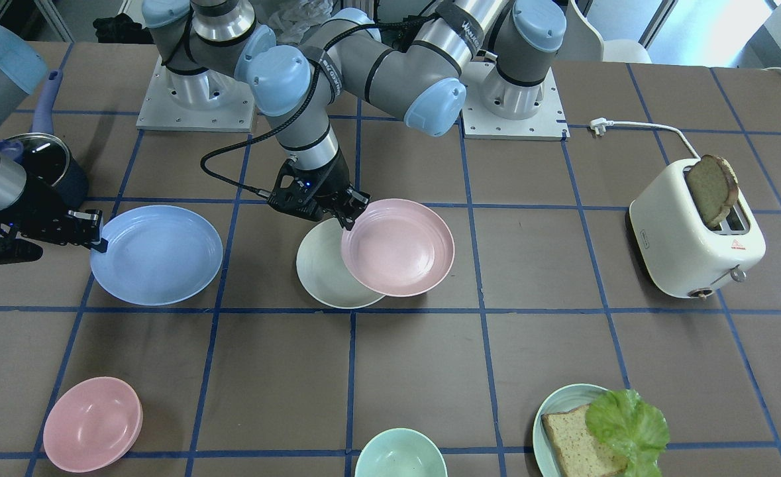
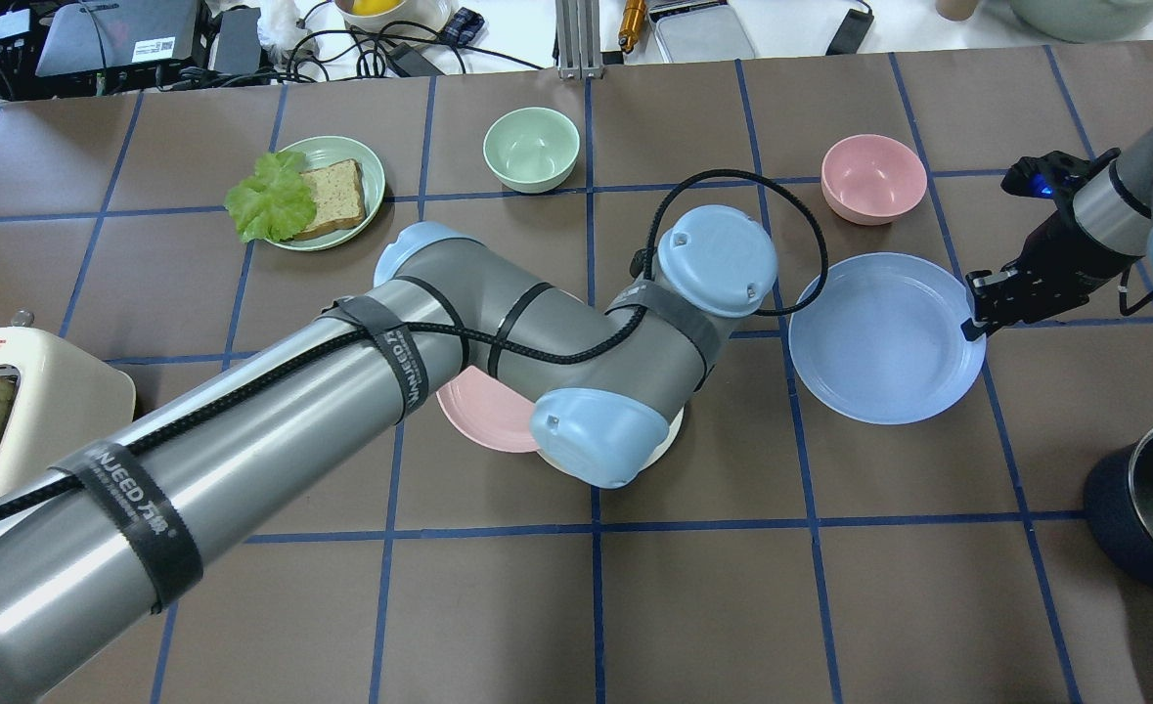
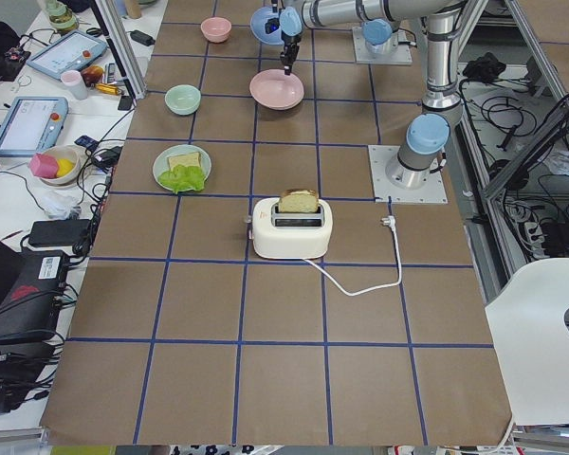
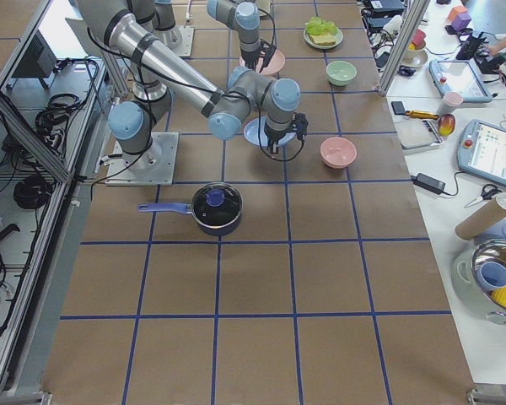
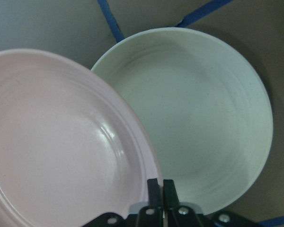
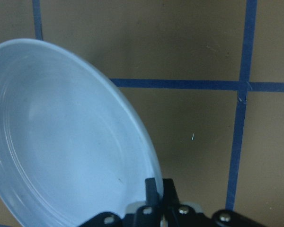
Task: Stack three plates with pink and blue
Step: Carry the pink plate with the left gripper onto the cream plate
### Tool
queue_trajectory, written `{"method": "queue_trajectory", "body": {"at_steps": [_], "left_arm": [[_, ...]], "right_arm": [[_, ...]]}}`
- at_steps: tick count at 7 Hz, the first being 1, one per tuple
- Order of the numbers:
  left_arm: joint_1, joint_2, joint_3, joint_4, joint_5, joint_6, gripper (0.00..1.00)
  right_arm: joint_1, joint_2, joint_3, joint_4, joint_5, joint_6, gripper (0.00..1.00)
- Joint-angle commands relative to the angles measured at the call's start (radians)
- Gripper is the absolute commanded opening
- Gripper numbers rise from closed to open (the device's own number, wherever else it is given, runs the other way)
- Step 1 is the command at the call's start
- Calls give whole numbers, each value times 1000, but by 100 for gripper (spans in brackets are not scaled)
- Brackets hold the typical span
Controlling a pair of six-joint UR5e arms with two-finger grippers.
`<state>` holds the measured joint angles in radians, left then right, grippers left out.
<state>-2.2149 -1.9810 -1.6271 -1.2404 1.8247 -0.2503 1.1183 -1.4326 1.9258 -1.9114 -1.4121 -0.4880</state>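
My left gripper is shut on the rim of the pale pink plate and holds it partly over the cream-white plate, offset to one side. The left wrist view shows the pink plate overlapping the cream-white plate, with the fingers pinching the pink rim. My right gripper is shut on the rim of the light blue plate, apart from the other two. In the right wrist view the fingers clamp the blue plate. In the overhead view my left arm hides most of the pink and cream plates.
A white toaster with a bread slice stands on my left side. A teal plate with bread and lettuce, a green bowl and a pink bowl line the far edge. A dark pot sits near my right arm.
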Motion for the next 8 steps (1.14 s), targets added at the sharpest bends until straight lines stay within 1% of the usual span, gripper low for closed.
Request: {"method": "queue_trajectory", "body": {"at_steps": [1, 4, 7, 8], "left_arm": [[-45, -76, 69, -40, -1, -93, 0], [-71, -142, 118, -53, -12, -205, 0], [-78, -202, 179, -59, -16, -218, 0], [-91, -225, 200, -65, -13, -248, 0]], "right_arm": [[0, 0, 1, 3, -2, 0, 0], [0, 4, 4, 2, -7, 2, 0], [0, 9, 5, -3, -18, 0, 0], [0, 11, 5, -3, -18, 0, 0]]}}
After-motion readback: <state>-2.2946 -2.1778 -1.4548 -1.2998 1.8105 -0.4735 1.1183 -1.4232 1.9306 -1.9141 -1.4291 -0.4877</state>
